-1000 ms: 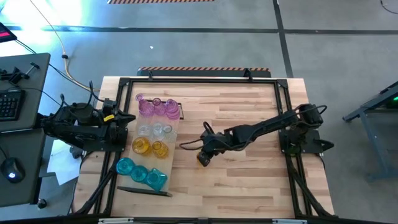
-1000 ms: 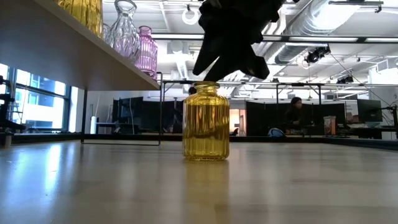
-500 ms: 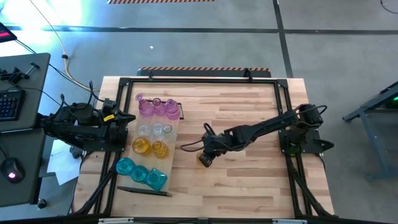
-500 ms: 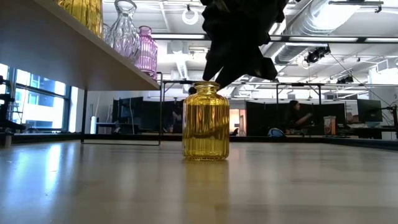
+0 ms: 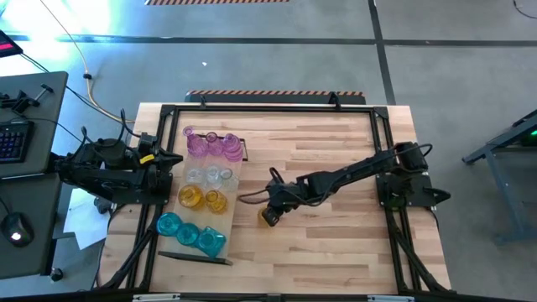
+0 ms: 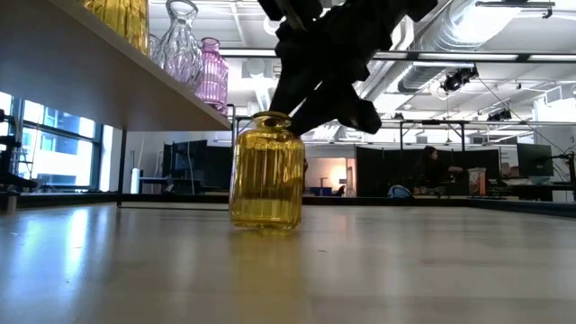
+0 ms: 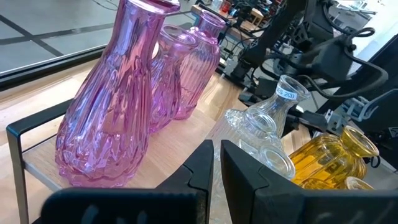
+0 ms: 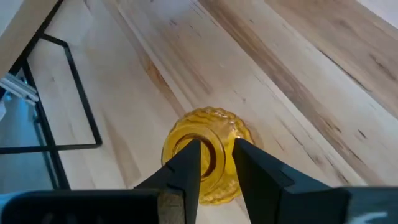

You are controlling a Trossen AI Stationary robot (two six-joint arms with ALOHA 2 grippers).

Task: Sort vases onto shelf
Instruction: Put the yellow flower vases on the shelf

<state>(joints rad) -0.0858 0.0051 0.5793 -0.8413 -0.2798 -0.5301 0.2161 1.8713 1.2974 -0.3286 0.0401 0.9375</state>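
The right gripper was seen part open at the neck of a yellow vase — tilted, base on the table, just beside the shelf. On the shelf stood pink vases, clear ones and yellow ones. The left gripper was held at the shelf's edge — jaws nearly closed, empty.

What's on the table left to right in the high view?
Left gripper → shelf with its vases → yellow vase under the right gripper → right arm base.
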